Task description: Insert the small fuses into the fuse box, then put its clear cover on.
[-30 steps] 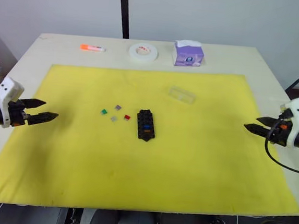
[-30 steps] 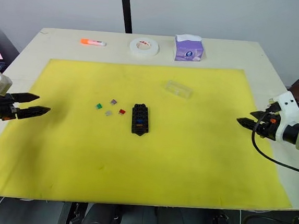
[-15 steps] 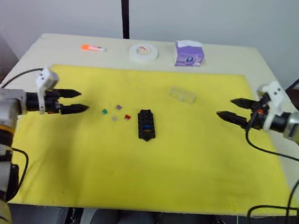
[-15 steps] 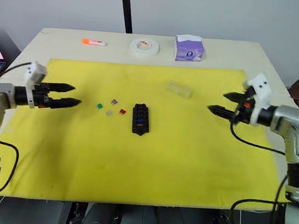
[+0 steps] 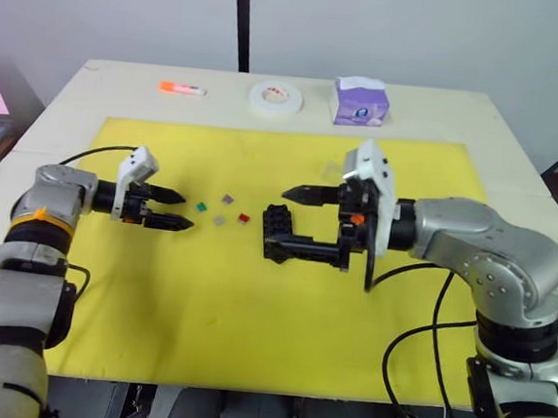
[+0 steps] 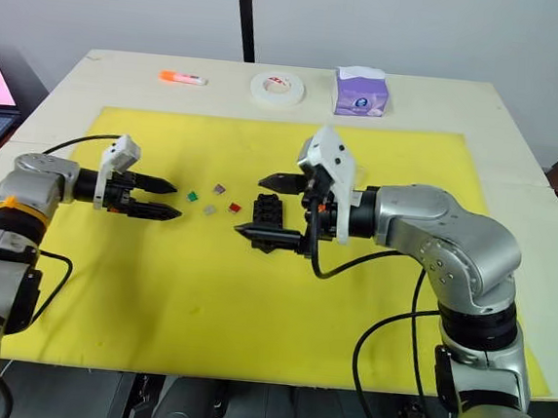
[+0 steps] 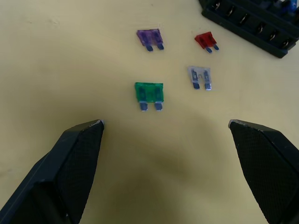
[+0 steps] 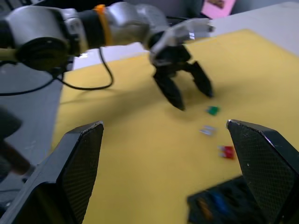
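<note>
Looking down from the head views, a yellow mat [image 5: 252, 295] covers most of the bench [image 5: 444, 111]. The fuse box [image 6: 265, 211] lies near the mat's middle, with four loose fuses just toward the left edge from it: green [image 6: 192, 197], purple [image 6: 219, 189], grey [image 6: 210, 209] and red [image 6: 234, 207]. The left gripper [image 6: 161, 200] hovers beside the green fuse, fingers spread. The right gripper [image 6: 260, 205] hangs over the fuse box, fingers wide apart. Along the far edge sit an orange marker [image 5: 182, 88], a tape roll [image 5: 275, 96] and a tissue box [image 5: 360, 101]

From the left wrist view, spread black fingertips [image 7: 79, 140] frame the green fuse [image 7: 149, 93], with purple [image 7: 149, 36], red [image 7: 205, 39] and grey [image 7: 200, 74] beyond, and the box edge [image 7: 252, 28] past them

From the right wrist view, the open fingers [image 8: 79, 154] point over the fuse box [image 8: 224, 205] toward the left gripper [image 8: 187, 88]
</note>
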You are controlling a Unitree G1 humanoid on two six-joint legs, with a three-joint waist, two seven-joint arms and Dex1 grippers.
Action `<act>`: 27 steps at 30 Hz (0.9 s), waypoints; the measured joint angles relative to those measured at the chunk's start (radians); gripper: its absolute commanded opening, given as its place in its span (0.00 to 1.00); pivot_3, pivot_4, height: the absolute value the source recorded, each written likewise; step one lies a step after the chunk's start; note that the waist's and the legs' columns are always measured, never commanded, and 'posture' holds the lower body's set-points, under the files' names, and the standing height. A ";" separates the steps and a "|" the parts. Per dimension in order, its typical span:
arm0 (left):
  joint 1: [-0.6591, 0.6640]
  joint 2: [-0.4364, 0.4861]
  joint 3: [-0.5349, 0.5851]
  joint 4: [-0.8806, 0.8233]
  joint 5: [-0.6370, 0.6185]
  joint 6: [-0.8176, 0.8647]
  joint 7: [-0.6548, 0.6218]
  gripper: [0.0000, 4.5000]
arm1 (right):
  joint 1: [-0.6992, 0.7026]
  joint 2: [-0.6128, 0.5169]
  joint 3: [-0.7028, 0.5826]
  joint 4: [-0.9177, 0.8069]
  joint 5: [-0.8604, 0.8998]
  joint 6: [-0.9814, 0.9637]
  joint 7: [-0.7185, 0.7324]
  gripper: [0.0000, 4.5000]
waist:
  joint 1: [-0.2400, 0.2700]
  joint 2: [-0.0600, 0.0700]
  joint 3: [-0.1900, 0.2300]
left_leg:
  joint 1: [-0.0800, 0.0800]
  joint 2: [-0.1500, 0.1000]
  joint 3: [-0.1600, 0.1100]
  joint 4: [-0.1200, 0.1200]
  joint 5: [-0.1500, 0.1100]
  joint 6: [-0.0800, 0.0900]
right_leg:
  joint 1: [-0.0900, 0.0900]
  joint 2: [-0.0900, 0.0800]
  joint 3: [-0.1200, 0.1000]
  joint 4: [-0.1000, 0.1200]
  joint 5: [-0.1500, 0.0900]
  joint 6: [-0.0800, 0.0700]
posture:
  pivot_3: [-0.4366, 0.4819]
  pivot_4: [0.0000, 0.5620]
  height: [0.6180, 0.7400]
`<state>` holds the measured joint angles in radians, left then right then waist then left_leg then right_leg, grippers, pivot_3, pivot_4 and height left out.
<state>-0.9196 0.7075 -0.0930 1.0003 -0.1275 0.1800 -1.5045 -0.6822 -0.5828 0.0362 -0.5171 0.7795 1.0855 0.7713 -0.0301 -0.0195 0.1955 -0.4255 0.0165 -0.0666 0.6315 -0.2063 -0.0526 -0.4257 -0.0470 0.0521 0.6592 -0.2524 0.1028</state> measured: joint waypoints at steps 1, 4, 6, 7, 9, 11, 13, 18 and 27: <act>-0.006 -0.002 0.000 0.010 0.005 -0.001 -0.001 1.00 | 0.004 -0.002 -0.001 0.000 0.001 0.000 -0.007 1.00 | 0.000 0.000 0.000 | 0.000 0.000 0.000 0.000 0.000 0.000 | 0.000 0.000 0.000 0.000 0.000 0.000 | 0.48 0.27 1.00; -0.032 -0.024 0.000 0.055 0.015 0.004 -0.003 1.00 | 0.014 -0.014 -0.002 0.000 0.004 0.002 -0.022 1.00 | 0.003 0.000 0.000 | 0.001 0.000 0.000 0.000 0.000 0.000 | 0.000 0.000 0.000 0.001 0.000 0.000 | 0.48 0.27 1.00; -0.046 -0.041 0.001 0.079 0.020 0.012 -0.005 1.00 | 0.014 -0.019 -0.002 0.000 0.009 0.002 -0.030 1.00 | 0.007 0.000 0.000 | 0.001 0.000 0.000 0.000 0.000 0.000 | 0.000 0.000 0.000 0.001 0.000 0.000 | 0.48 0.27 1.00; -0.052 -0.046 0.002 0.087 0.020 0.021 -0.009 1.00 | 0.014 -0.023 -0.002 0.001 0.009 0.002 -0.033 1.00 | 0.010 0.000 0.000 | 0.001 0.000 0.000 0.000 0.000 0.000 | 0.000 0.000 0.000 0.001 0.000 0.000 | 0.48 0.27 1.00; -0.058 -0.055 0.007 0.095 0.021 0.041 -0.027 1.00 | 0.014 -0.026 -0.002 0.001 0.010 0.002 -0.043 1.00 | 0.015 0.000 0.000 | 0.000 0.000 0.000 0.000 0.000 0.000 | 0.000 0.000 0.000 0.001 0.000 0.000 | 0.48 0.27 1.00; -0.058 -0.067 0.009 0.095 0.022 0.052 -0.038 1.00 | 0.014 -0.026 -0.002 0.002 0.011 0.004 -0.055 1.00 | 0.017 0.000 0.000 | 0.000 0.000 0.000 0.000 0.000 0.000 | 0.000 0.000 0.000 0.001 0.000 0.000 | 0.48 0.27 1.00; -0.058 -0.081 0.010 0.094 0.026 0.056 -0.040 1.00 | 0.014 -0.026 -0.002 0.002 0.012 0.012 -0.065 1.00 | 0.019 0.000 0.000 | 0.000 0.000 0.000 0.000 0.000 0.000 | 0.000 0.000 0.000 0.001 0.000 0.000 | 0.48 0.27 1.00; -0.053 -0.104 0.030 0.080 0.026 0.102 -0.055 1.00 | 0.013 -0.024 -0.002 0.001 0.022 0.031 -0.099 1.00 | 0.020 0.000 0.000 | 0.000 -0.001 0.000 0.000 0.000 0.000 | 0.000 -0.001 0.000 0.001 0.000 0.000 | 0.48 0.27 1.00; -0.001 -0.114 0.072 0.001 -0.024 0.234 -0.071 1.00 | 0.008 -0.012 -0.001 0.003 0.029 0.048 -0.150 1.00 | 0.017 0.000 0.000 | 0.000 -0.001 0.000 0.000 0.000 0.000 | 0.000 -0.001 0.000 0.001 0.000 0.001 | 0.48 0.27 1.00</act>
<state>-0.9208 0.5932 -0.0213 1.0017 -0.1513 0.4139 -1.5752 -0.6746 -0.5947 0.0353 -0.5143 0.8089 1.1337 0.6215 -0.0129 -0.0195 0.1953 -0.4250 0.0157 -0.0670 0.6314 -0.2064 -0.0526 -0.4253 -0.0479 0.0519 0.6597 -0.2529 0.1034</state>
